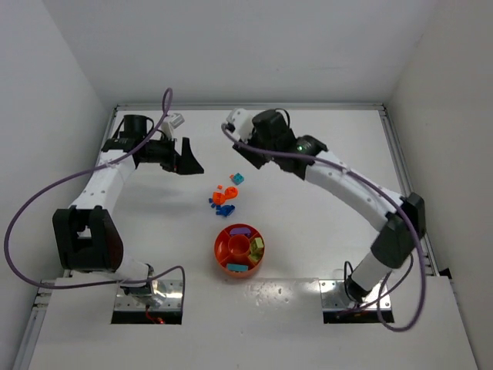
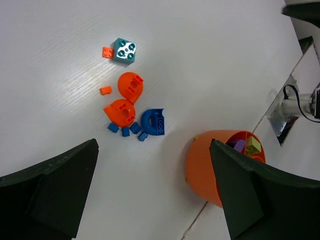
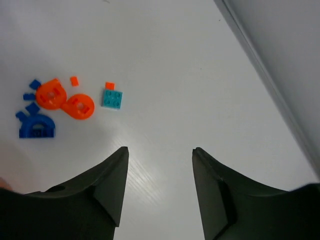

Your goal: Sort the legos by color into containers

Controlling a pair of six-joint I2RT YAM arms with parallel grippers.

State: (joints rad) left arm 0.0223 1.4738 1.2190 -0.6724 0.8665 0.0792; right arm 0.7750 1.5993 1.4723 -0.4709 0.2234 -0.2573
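The table [image 1: 323, 231] carries everything. Over it, the left end effector [image 2: 150, 197] hangs released, jaws spread wide with nothing between them. The right end effector [image 3: 160, 187] is likewise released and empty.

The round orange-red tray [image 2: 200, 165] sits just beyond the left end effector's right finger in its wrist view. From overhead it lies well apart from both end effectors, back toward the arm bases. Sorting looks to be under way but well short of finished. The tray shows a purple brick [image 1: 240, 230], a yellow-green brick [image 1: 258, 245] and a blue piece [image 1: 236, 267], each in its own wedge. Anything more in there is too small to count.

The unsorted legos lie in a loose cluster between the two end effectors, straight ahead of the left one's open jaws and off to the left of the right one. Counted, there are ten:

- Two rounded orange-red pieces [image 2: 131, 85], the second [image 2: 120, 111] touching the first.
- One blue arch [image 2: 154, 121] beside them.
- One teal brick [image 3: 112, 98], the loose piece nearest the right end effector.
- Four tiny blue bricks [image 2: 125, 131] around the arch.
- Two tiny orange-red bricks [image 2: 105, 90], the other [image 2: 107, 52] touching the teal brick.

So orange-red, blue and teal remain to be moved. No purple or yellow-green lies loose.
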